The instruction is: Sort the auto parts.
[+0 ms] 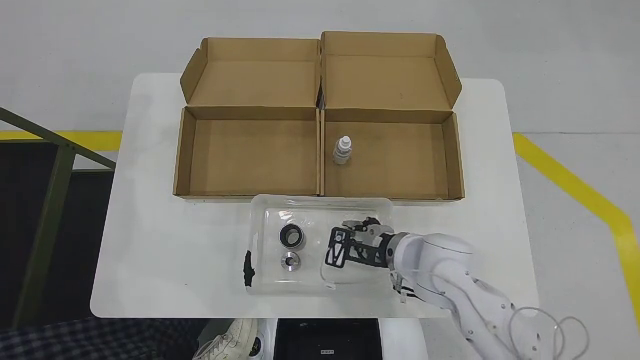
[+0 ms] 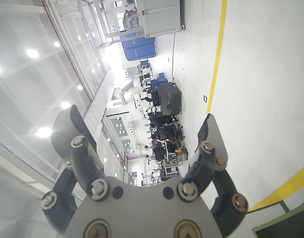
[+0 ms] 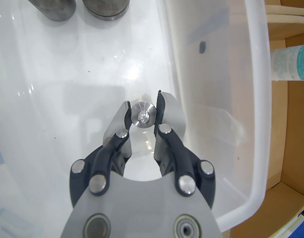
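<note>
The left hand (image 2: 142, 115) gapes wide, holding nothing. On the white worktop (image 1: 150, 250), the left cardboard box (image 1: 247, 155) sits open. In front, a clear bin (image 1: 262, 210) holds a dark ring (image 1: 292, 233) — possibly a bearing — and a silver piece (image 1: 290, 261). The right hand (image 3: 143, 101) is inside the bin, closed on a small silver disc (image 3: 143, 118). The right cardboard box (image 1: 400, 160) holds a white bottle (image 1: 342, 149).

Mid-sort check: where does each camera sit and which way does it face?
Top view: above the arms, looking down at table, boxes, clear bin; right gripper shows.
Left wrist view: faces the hall; open left gripper.
Right wrist view: looks into bin; right gripper grips metal part.
Shared: top and right wrist show bin, bottle.
</note>
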